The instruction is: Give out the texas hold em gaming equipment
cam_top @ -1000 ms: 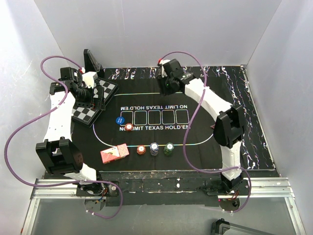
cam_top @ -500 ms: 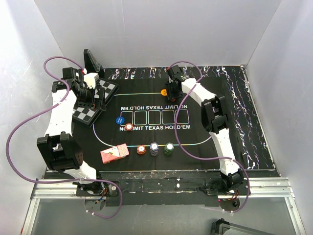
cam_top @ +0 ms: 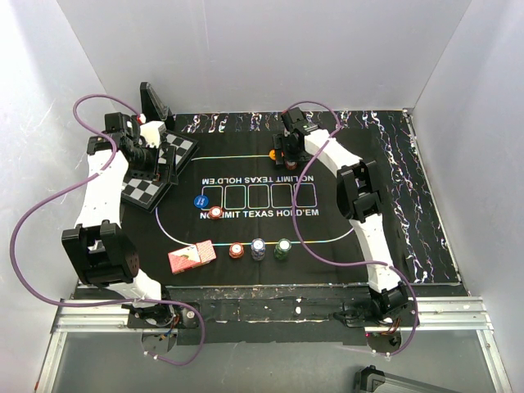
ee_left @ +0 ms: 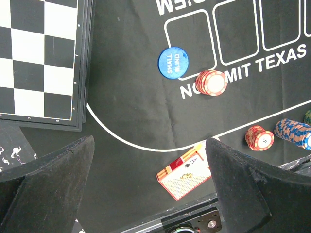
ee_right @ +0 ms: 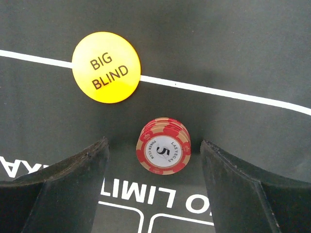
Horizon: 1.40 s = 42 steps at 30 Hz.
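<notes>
Jaws of right gripper (ee_right: 154, 143) spread and released, with a clear gap on either side of red chip stack (ee_right: 163, 152), which stands between the fingertips and touches neither. Just beyond the finger at left of that wrist view, yellow big-blind disc (ee_right: 106, 67) flat across white line (ee_right: 218, 91), apart from the stack. Ahead and to the other side, bare black mat (ee_right: 233, 43) with open room.

Left gripper (ee_left: 149, 141) also wide open, gripping nothing, hanging high. Chessboard (ee_left: 39, 58) edge beyond one finger. Ahead, blue small-blind disc (ee_left: 173, 61) with second red stack (ee_left: 212, 82) just beside it. Card deck (ee_left: 187, 171) below, near the other finger, and further chip stacks (ee_left: 258, 138) past it.

Grey walls (cam_top: 246, 49) close on three sides of the mat
</notes>
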{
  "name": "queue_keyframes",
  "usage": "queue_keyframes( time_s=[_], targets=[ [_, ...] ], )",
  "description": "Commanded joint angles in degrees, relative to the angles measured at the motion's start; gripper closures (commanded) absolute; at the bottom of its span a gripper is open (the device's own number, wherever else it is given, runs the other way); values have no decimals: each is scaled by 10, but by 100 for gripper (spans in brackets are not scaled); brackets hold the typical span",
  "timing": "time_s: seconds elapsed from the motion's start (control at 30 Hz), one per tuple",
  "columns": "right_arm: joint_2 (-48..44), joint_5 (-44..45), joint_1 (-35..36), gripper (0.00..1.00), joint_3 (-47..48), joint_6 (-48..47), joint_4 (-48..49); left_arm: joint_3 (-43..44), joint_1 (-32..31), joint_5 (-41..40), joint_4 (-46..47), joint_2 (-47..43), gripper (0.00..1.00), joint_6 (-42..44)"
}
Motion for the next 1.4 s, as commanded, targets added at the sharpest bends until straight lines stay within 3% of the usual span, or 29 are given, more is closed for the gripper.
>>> queue_keyframes(
  time_s=[0.0,0.33,0.5,0.67,0.87,1.37],
  targets=[
    [10,9,1,17,28,14,-19,-12,1,16,9,-25,0,-1],
    [-110,55,53,12,20,12,-44,3,2,24,-1,-32,0,-7],
    [-232,48,149,12,-127,-26,-12,8,2,22,6,-27,0,-19],
    [-294,31,277,11,-232,-65,1,7,2,14,6,-27,0,-30],
    [-294,-34,358,9,-287,-80,25,4,2,10,7,-41,0,-32],
    [-228,-107,382,8,-295,-71,36,20,6,-14,12,-23,0,-29]
  ],
)
